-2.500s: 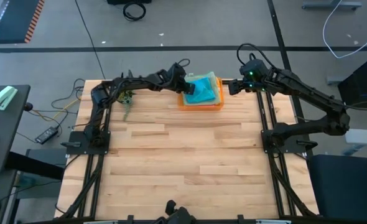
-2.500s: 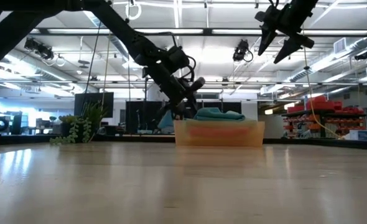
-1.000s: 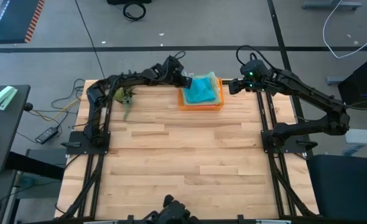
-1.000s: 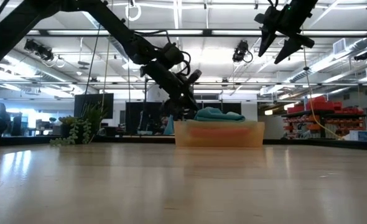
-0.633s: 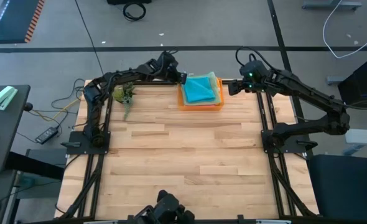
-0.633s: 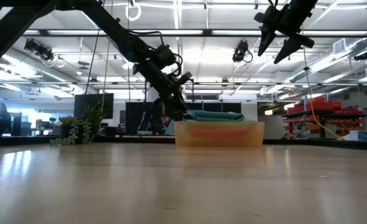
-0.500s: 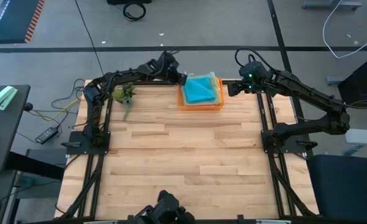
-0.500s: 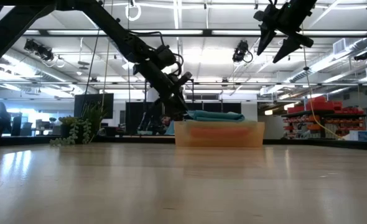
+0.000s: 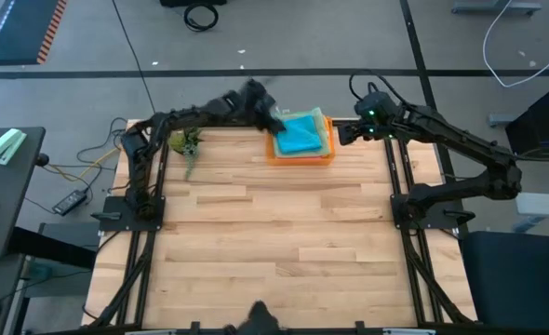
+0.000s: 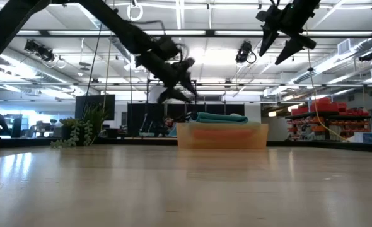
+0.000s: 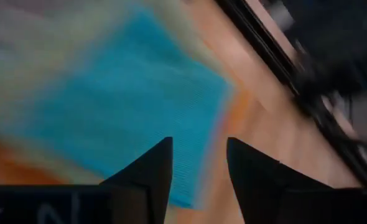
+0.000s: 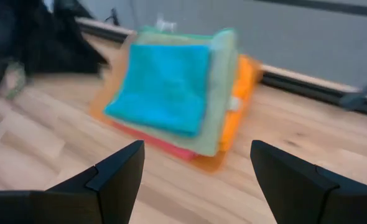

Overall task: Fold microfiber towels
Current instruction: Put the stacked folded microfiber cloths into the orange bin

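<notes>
An orange bin (image 9: 301, 159) at the table's far edge holds a flat stack of microfiber towels. The teal towel (image 9: 300, 133) lies on top (image 12: 162, 87), with a sage green towel (image 12: 219, 99), an orange one (image 12: 244, 78) and a pink one (image 12: 147, 138) under it. My left gripper (image 9: 274, 118) hangs open just above the stack's left edge (image 11: 199, 165), with nothing between its fingers. Off the bin's right side, my right gripper (image 9: 341, 134) waits high and wide open (image 12: 196, 149).
A small potted plant (image 9: 183, 144) stands at the table's far left corner, beside the left arm. The wooden table (image 9: 274, 242) stretches bare from the bin to the near edge. In the low view the bin (image 10: 221, 135) stands far back at the middle.
My left gripper has let go of the teal towel, opened and risen above the bin's left rim, rolling a little. The teal towel still lies flat on the stack.
</notes>
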`<action>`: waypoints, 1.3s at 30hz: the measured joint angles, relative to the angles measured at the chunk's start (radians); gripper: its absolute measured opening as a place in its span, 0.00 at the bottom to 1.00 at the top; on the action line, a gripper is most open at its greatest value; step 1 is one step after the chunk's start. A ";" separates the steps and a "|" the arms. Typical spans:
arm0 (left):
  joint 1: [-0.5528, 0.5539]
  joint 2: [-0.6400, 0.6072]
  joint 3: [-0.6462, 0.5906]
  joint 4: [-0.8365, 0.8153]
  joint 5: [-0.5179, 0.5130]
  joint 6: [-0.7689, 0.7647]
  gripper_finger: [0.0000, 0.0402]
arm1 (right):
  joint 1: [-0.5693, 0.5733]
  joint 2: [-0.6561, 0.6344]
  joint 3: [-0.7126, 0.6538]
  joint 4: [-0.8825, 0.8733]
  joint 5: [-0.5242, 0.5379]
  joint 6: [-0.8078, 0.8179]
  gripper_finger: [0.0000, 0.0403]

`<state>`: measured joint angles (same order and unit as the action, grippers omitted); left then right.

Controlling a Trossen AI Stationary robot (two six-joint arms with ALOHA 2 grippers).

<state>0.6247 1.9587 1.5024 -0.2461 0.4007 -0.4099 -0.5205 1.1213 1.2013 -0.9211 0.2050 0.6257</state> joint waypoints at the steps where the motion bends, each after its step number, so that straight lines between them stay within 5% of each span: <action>1: -0.029 0.001 0.000 0.002 -0.002 0.010 0.39 | 0.000 0.016 0.000 0.018 -0.031 -0.002 0.74; 7: -0.142 0.013 -0.002 -0.010 -0.245 0.088 0.22 | -0.004 0.183 0.000 0.158 -0.152 -0.058 0.60; 10: -0.152 0.019 -0.002 -0.024 -0.348 0.093 0.12 | -0.055 0.280 0.000 0.263 -0.250 -0.120 0.37; 14: -0.162 0.035 -0.002 -0.031 -0.334 0.066 0.02 | -0.142 0.410 0.000 0.400 -0.347 -0.178 0.05; 22: -0.209 0.081 -0.004 -0.067 -0.361 0.053 0.06 | -0.261 0.589 0.000 0.587 -0.466 -0.200 0.01; 28: -0.207 0.105 -0.005 -0.122 -0.372 0.032 0.02 | -0.299 0.673 0.000 0.623 -0.449 -0.225 0.01; 34: -0.203 0.109 -0.005 -0.153 -0.404 0.027 0.06 | -0.303 0.656 -0.001 0.626 -0.341 -0.233 0.00; 39: -0.200 0.099 -0.005 -0.130 -0.405 0.033 0.06 | -0.304 0.561 -0.001 0.613 -0.355 -0.226 0.00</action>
<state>0.4247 2.0576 1.4979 -0.3760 -0.0043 -0.3772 -0.8242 1.6819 1.2007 -0.3078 -0.1501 0.3992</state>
